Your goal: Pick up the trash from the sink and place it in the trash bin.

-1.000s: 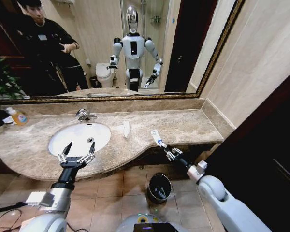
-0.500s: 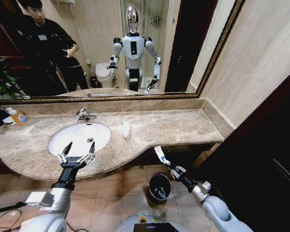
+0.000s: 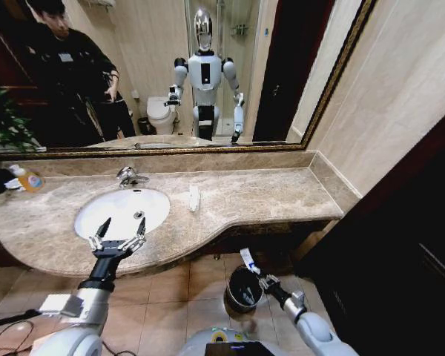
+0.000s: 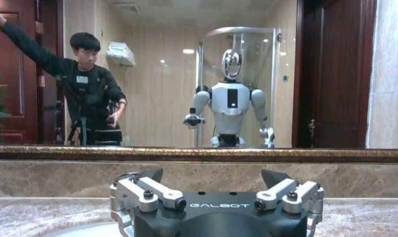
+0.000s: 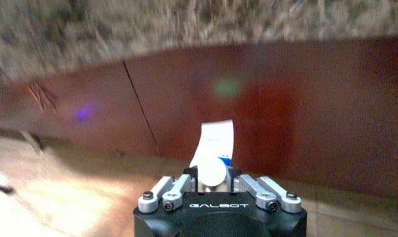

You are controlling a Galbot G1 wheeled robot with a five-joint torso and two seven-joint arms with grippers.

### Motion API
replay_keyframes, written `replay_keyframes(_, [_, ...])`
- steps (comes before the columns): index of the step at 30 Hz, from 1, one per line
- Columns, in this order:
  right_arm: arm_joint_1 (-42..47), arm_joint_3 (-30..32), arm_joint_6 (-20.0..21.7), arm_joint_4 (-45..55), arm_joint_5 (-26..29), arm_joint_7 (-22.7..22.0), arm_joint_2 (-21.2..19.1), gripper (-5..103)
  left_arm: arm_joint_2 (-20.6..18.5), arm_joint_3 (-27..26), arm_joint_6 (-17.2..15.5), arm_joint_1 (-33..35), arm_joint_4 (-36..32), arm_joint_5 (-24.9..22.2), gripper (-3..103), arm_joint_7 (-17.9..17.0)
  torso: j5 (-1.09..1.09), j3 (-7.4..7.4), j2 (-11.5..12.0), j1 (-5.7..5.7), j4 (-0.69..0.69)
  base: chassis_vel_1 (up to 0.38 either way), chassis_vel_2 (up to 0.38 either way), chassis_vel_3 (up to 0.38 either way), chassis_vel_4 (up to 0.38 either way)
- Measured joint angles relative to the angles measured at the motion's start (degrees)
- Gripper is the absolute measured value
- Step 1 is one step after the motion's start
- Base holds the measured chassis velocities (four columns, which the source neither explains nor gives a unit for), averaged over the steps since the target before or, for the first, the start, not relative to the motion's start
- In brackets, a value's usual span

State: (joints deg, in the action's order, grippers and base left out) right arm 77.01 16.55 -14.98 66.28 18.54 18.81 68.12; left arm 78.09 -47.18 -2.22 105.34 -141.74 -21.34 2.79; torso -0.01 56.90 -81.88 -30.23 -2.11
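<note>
Below the marble counter edge, right gripper (image 3: 261, 279) is clamped on a white tube w/ blue print (image 3: 248, 260), held upright just above the rim of the black trash bin (image 3: 244, 288) on the tiled floor. Wrist cam: tube (image 5: 212, 150) pinched btwn the jaws. Left gripper (image 3: 117, 238) hovers over the sink (image 3: 122, 210) front rim, fingers spread, nothing held. Another white tube (image 3: 193, 197) lies on the counter beside the basin
</note>
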Motion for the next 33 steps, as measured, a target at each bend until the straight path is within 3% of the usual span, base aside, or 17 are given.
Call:
replay_keyframes(11, [-3.14, -0.4, -2.22, -10.64, -5.2, -2.05, 4.96, 25, 0.0, 0.0, 0.0, 0.0, 0.0, 0.0, 100, 0.0, 0.01, 0.0, 0.0, 0.0, 0.0, 0.0, 0.0, 0.0, 0.0])
replay_keyframes(25, [-4.04, -0.35, -2.38, -12.19, -5.3, -2.19, 4.34, 25, 0.0, 0.0, 0.0, 0.0, 0.0, 0.0, 100, 0.0, 0.0, 0.0, 0.0, 0.0, 0.0, 0.0, 0.0, 0.0, 0.0])
replay_keyframes(30, [-4.24, -0.68, -2.56, -12.47, -5.36, -4.31, 4.49, 24, 0.0, 0.0, 0.0, 0.0, 0.0, 0.0, 100, 0.0, 0.01, 0.0, 0.0, 0.0, 0.0, 0.0, 0.0, 0.0, 0.0])
replay_keyframes(32, [-4.3, -0.73, -2.68, -12.53, -5.5, -4.49, 4.58, 28, 0.0, 0.0, 0.0, 0.0, 0.0, 0.0, 100, 0.0, 0.01, 0.0, 0.0, 0.0, 0.0, 0.0, 0.0, 0.0, 0.0])
replay_keyframes(33, [-4.33, -0.78, -2.81, -12.54, -5.8, -4.63, 4.73, 39, 0.0, 0.0, 0.0, 0.0, 0.0, 0.0, 100, 0.0, 0.01, 0.0, 0.0, 0.0, 0.0, 0.0, 0.0, 0.0, 0.0])
